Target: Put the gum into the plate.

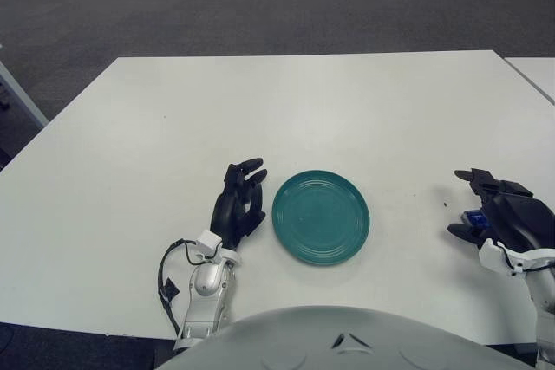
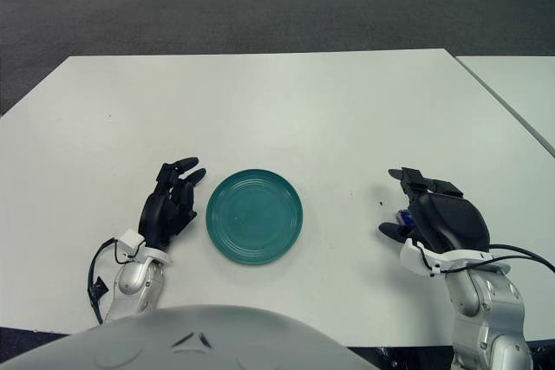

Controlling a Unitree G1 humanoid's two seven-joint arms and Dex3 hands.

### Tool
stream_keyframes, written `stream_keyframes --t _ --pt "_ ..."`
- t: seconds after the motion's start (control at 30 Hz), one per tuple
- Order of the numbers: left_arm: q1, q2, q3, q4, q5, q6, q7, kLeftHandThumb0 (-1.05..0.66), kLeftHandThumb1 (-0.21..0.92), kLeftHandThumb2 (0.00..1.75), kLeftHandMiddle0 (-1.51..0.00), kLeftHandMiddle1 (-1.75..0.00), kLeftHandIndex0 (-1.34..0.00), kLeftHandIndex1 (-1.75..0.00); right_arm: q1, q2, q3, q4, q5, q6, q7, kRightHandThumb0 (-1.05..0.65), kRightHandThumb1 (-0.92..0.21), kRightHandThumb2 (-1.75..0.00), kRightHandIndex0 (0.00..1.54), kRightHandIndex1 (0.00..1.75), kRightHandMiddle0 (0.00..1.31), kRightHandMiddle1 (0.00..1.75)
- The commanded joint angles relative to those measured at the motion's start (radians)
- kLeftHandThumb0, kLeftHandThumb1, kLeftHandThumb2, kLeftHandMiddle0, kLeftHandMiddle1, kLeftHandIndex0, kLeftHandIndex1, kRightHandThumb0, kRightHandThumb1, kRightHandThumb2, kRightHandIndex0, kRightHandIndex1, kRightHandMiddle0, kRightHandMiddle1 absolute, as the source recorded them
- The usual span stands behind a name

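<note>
Gum [image 2: 404,217] shows only as a small blue sliver under the right hand [image 2: 438,218], low on the right side of the white table [image 2: 286,101]; most of it is hidden by the palm, so its shape and full outline cannot be read. The right hand covers it with the fingers [image 2: 408,177] reaching forward and the thumb curling in from below, and whether they actually pinch the packet or merely arch over it cannot be told. A tiny dark speck lies on the tabletop just left of that hand. The teal plate [image 2: 254,215] sits near the front edge, between the two hands and well apart from the gum, with bare tabletop between them and nothing inside it. The left hand [image 2: 169,205] shows just beside the plate's left rim, fingers loosely curled and holding nothing. A black cable loops at its wrist. The robot's grey body cuts off the table's front edge, and a second table edge appears at far right.
</note>
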Motion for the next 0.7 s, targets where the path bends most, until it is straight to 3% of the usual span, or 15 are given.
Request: stream_keyframes --t 0.0,0.43,0.67 --pt "0.042 0.020 0.015 0.039 -0.012 0.047 -0.011 -0.65 0.91 0.54 -0.27 -0.64 -0.05 -1.05 0.111 -0.103 0.018 0.008 -0.012 0.014 -0.002 -0.90 -0.92 -0.45 0.33 0.14 0.00 0.70" --pt "0.041 0.035 0.023 0.037 -0.018 0.044 -0.021 -0.62 0.87 0.52 -0.26 -0.63 -0.03 -1.02 0.108 -0.136 0.036 0.097 -0.011 0.037 -0.029 -0.89 -0.92 -0.46 0.31 0.11 0.00 0.67" --pt "0.044 0.046 0.033 0.027 -0.027 0.050 -0.030 -0.61 0.82 0.57 -0.26 -0.60 0.00 -1.01 0.118 -0.173 0.013 0.148 0.009 0.020 -0.040 -0.88 -0.92 -0.45 0.31 0.10 0.00 0.64"
